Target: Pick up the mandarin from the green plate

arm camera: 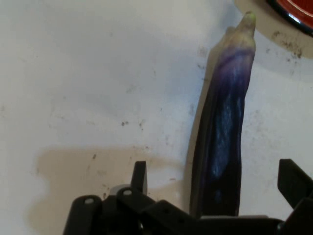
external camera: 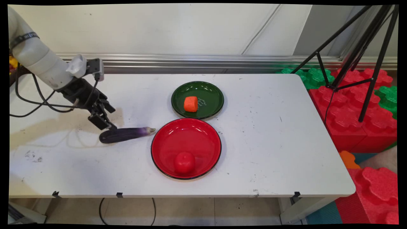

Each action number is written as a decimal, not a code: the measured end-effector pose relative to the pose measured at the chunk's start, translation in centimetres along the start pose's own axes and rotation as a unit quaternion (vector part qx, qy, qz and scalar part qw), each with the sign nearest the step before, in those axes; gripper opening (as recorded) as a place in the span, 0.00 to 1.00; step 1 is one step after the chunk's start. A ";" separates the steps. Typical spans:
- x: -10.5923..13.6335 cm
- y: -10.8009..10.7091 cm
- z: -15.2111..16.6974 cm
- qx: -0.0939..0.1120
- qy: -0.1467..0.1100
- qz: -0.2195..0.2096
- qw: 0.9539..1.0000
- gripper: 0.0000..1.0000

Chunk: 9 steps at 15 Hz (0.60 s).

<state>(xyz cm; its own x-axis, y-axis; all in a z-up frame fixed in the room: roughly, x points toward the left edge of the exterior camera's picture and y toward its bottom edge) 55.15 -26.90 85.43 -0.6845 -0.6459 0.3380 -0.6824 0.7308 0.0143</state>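
My pincer [external camera: 106, 124] hangs over the tabletop [external camera: 270, 133], spread wide, above the blunt end of the aubergine [external camera: 125, 134] and not yet gripping it. The aubergine lies flat, its pale stem tip pointing toward 3 o'clock, just short of the red plate [external camera: 165, 140]. A red tomato [external camera: 184, 162] sits in that plate at its 6 o'clock side. At 12 o'clock from the red plate, almost touching it, is a green plate [external camera: 210, 92] with an orange carrot piece [external camera: 190, 104] inside. I hover over the thick end because it lies nearest my arm.
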 end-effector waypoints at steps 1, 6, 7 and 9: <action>0.1 0.0 -0.4 0.001 0.003 -0.001 1.000 1.00; 1.1 0.1 -2.4 0.006 0.025 -0.002 1.000 1.00; 1.4 0.1 -2.8 0.007 0.030 -0.002 1.000 1.00; 2.0 0.1 -3.5 0.008 0.042 0.000 0.999 1.00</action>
<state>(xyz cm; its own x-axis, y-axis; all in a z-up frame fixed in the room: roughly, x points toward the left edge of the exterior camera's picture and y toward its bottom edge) 54.66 -27.36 89.37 -0.6605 -0.6250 0.4161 -0.6877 0.7260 -0.0009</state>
